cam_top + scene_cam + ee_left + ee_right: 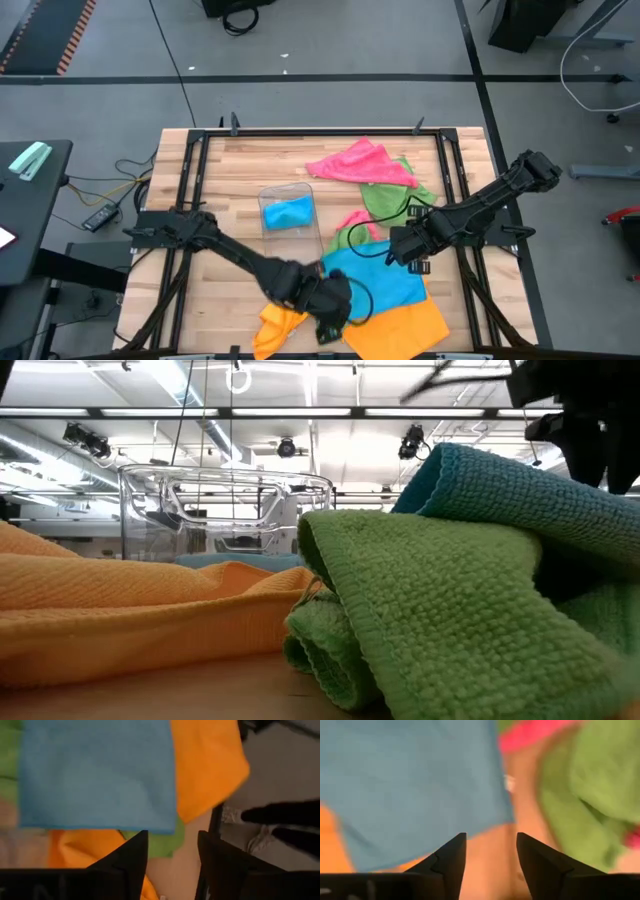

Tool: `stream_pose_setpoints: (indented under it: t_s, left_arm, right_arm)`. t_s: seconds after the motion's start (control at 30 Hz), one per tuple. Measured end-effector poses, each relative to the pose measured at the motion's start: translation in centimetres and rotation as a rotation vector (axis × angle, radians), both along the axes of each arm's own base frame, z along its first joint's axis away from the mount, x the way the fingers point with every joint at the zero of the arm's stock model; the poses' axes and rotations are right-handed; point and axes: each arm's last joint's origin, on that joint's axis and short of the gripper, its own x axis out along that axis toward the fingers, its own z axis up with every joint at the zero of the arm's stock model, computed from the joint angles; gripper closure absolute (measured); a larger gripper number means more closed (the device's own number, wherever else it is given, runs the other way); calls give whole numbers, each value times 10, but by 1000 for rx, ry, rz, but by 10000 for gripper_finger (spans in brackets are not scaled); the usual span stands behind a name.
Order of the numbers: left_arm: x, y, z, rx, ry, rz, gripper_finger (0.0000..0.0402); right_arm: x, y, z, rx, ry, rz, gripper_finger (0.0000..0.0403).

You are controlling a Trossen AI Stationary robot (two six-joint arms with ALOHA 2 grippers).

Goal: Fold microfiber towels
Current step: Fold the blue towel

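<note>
Blue towel (375,282) lies spread flat on the orange towel (400,325) at the table's (230,210) near edge, not yet folded. My left gripper (172,865) and right gripper (490,865) hang spread, empty, over it. Pink (360,162) and green (395,200) towels wait crumpled behind.

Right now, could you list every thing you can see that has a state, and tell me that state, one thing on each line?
blue towel: spread flat, over the orange one
orange towel: flat, partly covered
pink towel: crumpled
green towel: crumpled
clear tray: upright, holding a blue cloth
left gripper: open, empty, above the towels
right gripper: open, empty, above the blue towel's edge
</note>
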Motion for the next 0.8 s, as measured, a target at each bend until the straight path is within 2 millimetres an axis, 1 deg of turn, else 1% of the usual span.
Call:
stream_pose_setpoints:
  t_s: [0.1,0.2,0.3,0.4,0.5,0.6,0.67,0.8]
  left_arm:
    - [-3,-17,-12,33,-34,-100,198]
    - [-8,-31,-26,92,-53,-156,182]
    - [-12,-41,-37,122,-78,-174,174]
    - [-17,-46,-44,121,-55,-166,175]
    - [-18,-48,-42,94,-63,-138,184]
    - [-18,-52,-36,68,-85,-124,197]
    - [-16,-53,-34,55,-105,-124,207]
    - [-15,-56,-32,35,-135,-125,220]
  right_arm:
    - [5,12,4,86,-108,13,212]
    - [10,30,8,171,-238,41,210]
    - [11,51,13,231,-369,94,210]
    - [8,71,18,231,-502,137,210]
    - [5,88,21,228,-610,158,210]
    - [4,100,20,238,-662,154,210]
    - [4,109,17,232,-660,160,210]
    - [11,126,8,228,-650,154,210]
